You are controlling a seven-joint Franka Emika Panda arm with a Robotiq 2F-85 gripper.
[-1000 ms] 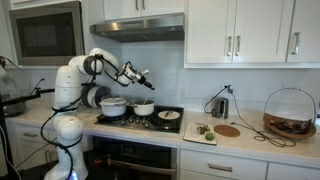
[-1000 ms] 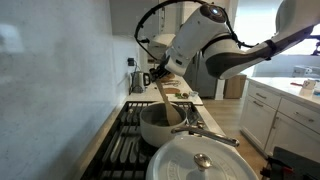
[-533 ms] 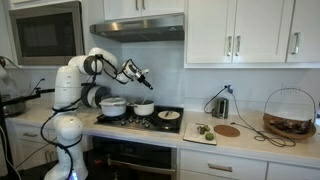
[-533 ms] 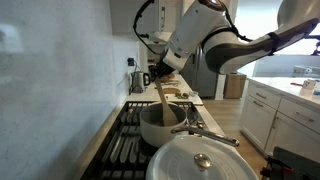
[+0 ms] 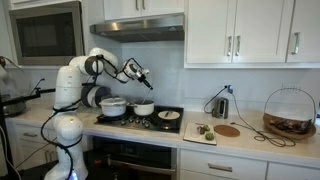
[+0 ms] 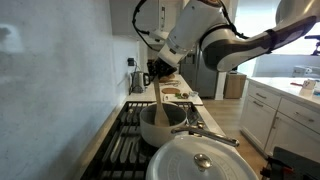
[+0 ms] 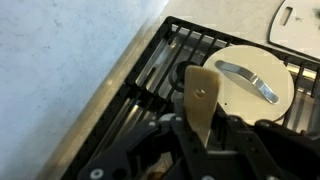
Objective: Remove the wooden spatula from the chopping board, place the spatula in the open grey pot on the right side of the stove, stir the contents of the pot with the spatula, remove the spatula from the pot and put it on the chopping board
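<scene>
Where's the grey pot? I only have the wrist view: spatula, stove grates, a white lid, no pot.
Observer: On the stove, below the gripper. The grey pot shows in both exterior views.
Operator: Spatula out of it?
Observer: Not yet. In an exterior view the spatula hangs down from the shut gripper, and its lower end overlaps the pot's opening.
Operator: Anything close to the pot?
Observer: A bigger pot, lid on, stands close beside it, on the side away from your white lid.
</scene>
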